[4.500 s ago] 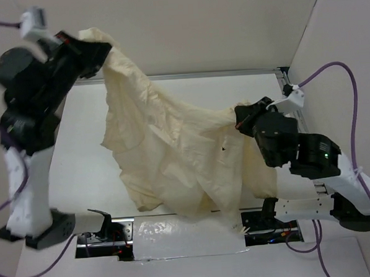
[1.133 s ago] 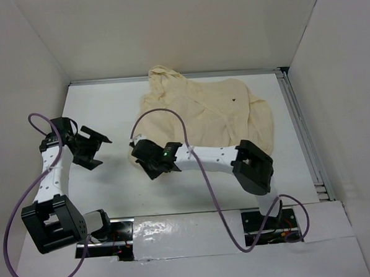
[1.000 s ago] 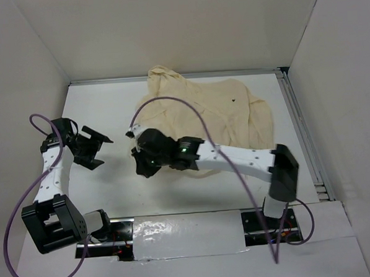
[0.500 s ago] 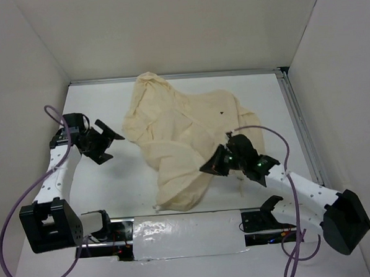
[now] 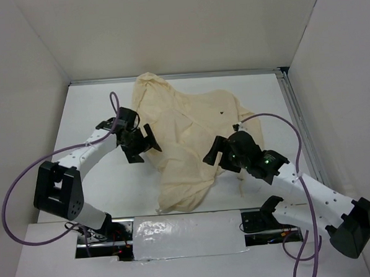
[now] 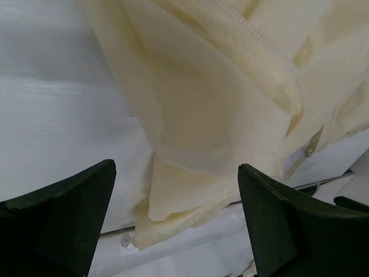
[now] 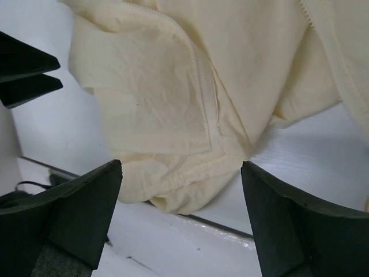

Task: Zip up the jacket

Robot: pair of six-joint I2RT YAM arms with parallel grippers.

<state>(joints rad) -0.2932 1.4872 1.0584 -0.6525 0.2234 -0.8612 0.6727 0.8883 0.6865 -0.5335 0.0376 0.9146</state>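
The cream jacket (image 5: 184, 123) lies crumpled across the middle of the white table, one fold trailing toward the front edge (image 5: 176, 198). My left gripper (image 5: 148, 146) hovers at its left edge, open, with nothing between its fingers. In the left wrist view the left gripper (image 6: 176, 167) frames hanging folds of the jacket (image 6: 213, 109), and a small metal zip part (image 6: 310, 152) shows at the right. My right gripper (image 5: 214, 160) is open above the jacket's lower right. In the right wrist view the right gripper (image 7: 181, 166) is above the jacket's bunched hem (image 7: 184, 173) and a stitched front edge (image 7: 202, 86).
White walls enclose the table (image 5: 90, 112) on three sides. A metal rail (image 5: 298, 123) runs along the right edge. Silver tape (image 5: 184, 231) covers the front edge between the arm bases. Purple cables (image 5: 26, 178) loop off both arms. The left gripper's fingers (image 7: 26, 72) show in the right wrist view.
My right gripper has opened and let go of the jacket it was dragging toward the front. The left arm swung right, up to the jacket's left edge.
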